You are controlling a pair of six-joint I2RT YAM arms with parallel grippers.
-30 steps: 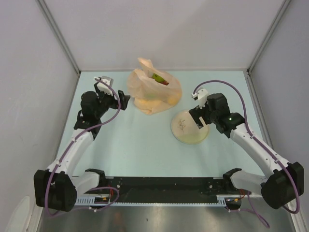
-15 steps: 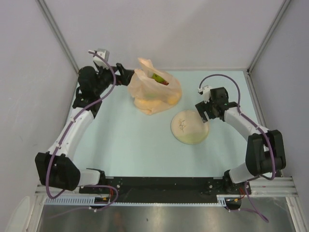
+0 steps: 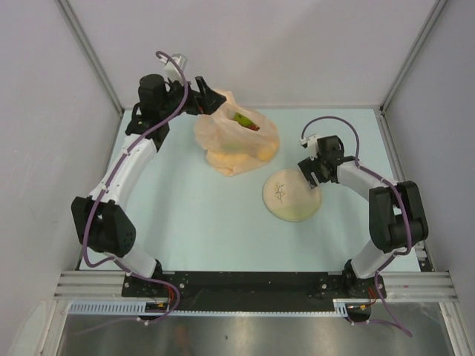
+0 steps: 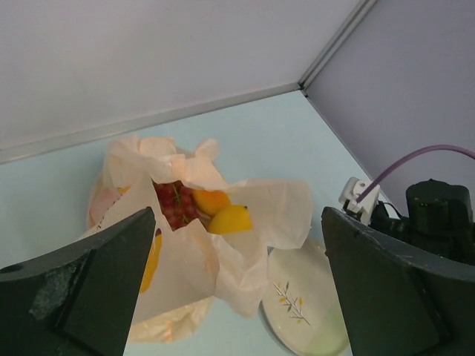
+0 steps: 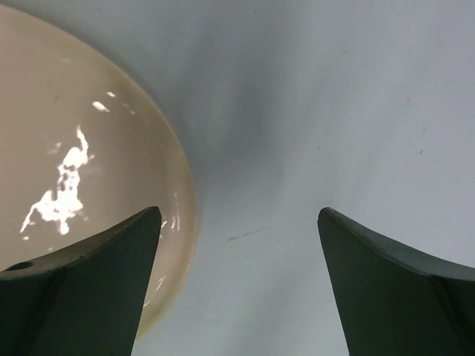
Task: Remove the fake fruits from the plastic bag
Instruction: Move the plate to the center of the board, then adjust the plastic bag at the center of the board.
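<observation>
The peach plastic bag lies at the table's far middle, its mouth open. In the left wrist view the bag shows dark red grapes, an orange fruit and a yellow lemon at its mouth, and a banana through the film. A green fruit shows in the top view. My left gripper is open and empty, raised over the bag's far left edge. My right gripper is open and empty, low over the table at the plate's right rim.
A cream plate with a twig drawing lies right of the bag; it also shows in the left wrist view and the right wrist view. Grey walls close the back and both sides.
My left arm has swung up and toward the back, carrying its gripper from the bag's left side to above its far left edge. My right arm has folded in; its gripper stays by the plate.
</observation>
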